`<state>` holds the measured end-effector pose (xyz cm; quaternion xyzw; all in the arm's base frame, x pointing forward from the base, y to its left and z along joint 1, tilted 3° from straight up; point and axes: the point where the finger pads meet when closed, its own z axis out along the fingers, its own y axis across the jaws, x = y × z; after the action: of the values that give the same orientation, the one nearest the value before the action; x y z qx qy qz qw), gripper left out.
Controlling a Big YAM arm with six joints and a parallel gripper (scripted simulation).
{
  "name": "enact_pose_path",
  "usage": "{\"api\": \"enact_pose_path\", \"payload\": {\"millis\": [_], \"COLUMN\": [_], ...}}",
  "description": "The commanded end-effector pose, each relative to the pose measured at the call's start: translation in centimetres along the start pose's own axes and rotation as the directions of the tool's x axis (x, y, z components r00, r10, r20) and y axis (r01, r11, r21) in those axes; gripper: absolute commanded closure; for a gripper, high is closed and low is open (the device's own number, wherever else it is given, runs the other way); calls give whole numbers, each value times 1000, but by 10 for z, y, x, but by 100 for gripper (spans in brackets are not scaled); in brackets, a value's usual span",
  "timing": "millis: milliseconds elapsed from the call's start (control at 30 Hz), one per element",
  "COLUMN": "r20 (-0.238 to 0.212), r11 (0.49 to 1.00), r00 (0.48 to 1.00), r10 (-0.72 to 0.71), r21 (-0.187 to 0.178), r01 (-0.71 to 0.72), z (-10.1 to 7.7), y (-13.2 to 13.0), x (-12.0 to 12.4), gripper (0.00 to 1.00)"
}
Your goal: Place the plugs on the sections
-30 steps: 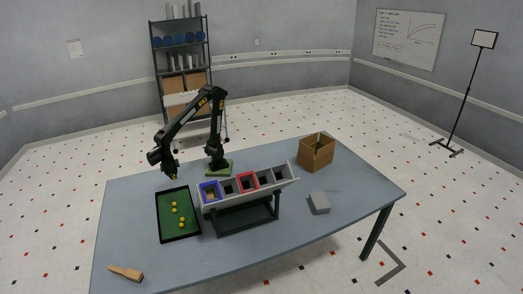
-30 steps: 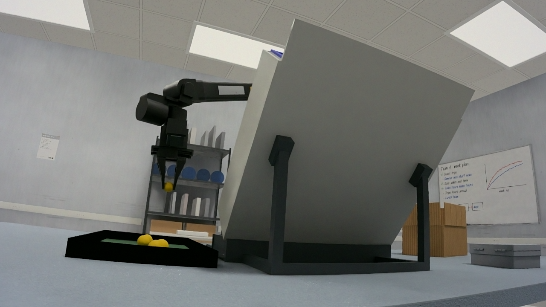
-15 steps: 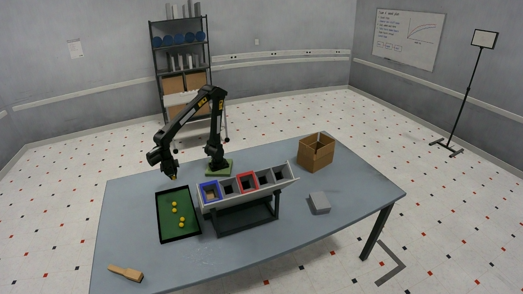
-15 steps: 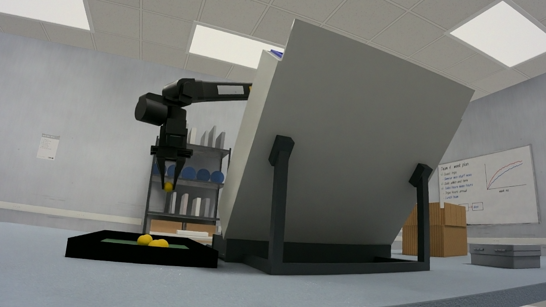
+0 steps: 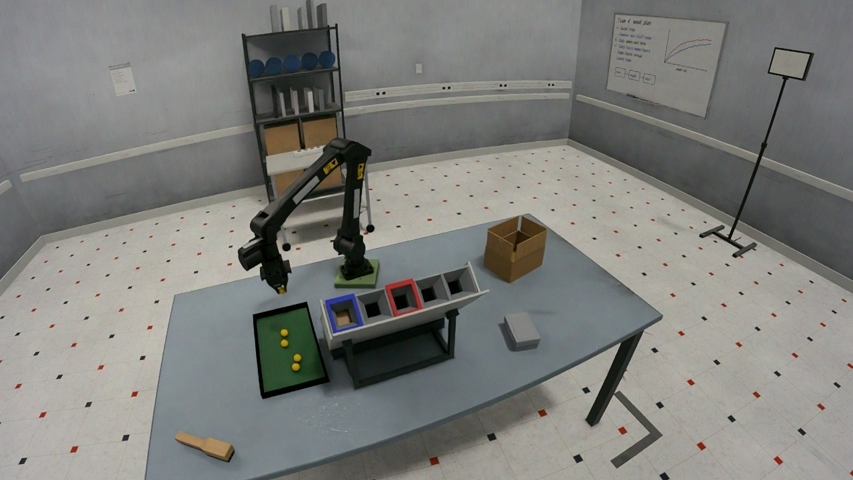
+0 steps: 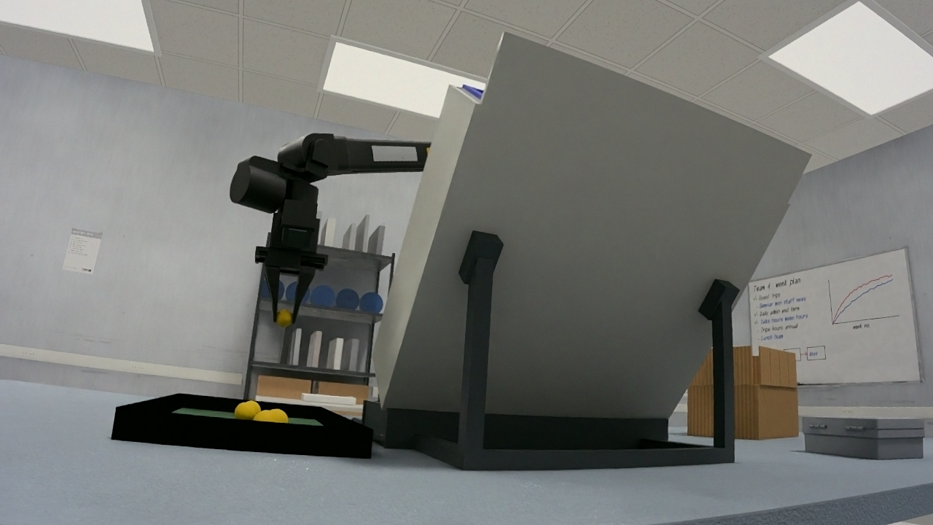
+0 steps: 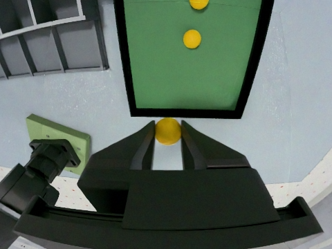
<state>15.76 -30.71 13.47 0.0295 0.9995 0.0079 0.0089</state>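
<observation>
My gripper (image 5: 280, 290) is shut on a yellow marble (image 7: 167, 131) and holds it high above the table, just behind the far end of the green marble tray (image 5: 289, 348). It also shows in the exterior view (image 6: 284, 318). Several yellow marbles (image 5: 284, 333) lie in the tray. The funnel rack (image 5: 400, 301) stands to the right of the tray, with the blue-banded funnel (image 5: 343, 312) at its left end and the red-banded funnel (image 5: 403, 297) in the middle. The grey cover (image 6: 587, 248) hides the pipes. No plugs are in view.
A cardboard box (image 5: 514, 248) stands at the back right of the table. A small grey case (image 5: 521, 331) lies right of the rack. A wooden brush (image 5: 204, 445) lies at the front left corner. The arm's green base (image 5: 356, 273) is behind the rack.
</observation>
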Motion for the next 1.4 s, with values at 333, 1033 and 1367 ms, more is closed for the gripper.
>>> {"api": "enact_pose_path", "payload": {"millis": [333, 1033, 1367], "r20": [33, 7, 1], "r11": [999, 1000, 1000], "r00": [999, 1000, 1000], "r10": [-7, -1, 0], "r21": [50, 10, 0], "r01": [5, 1, 0], "z": [-26, -40, -59], "y": [-21, -22, -9], "x": [-11, -42, -114], "gripper": [100, 100, 100]}}
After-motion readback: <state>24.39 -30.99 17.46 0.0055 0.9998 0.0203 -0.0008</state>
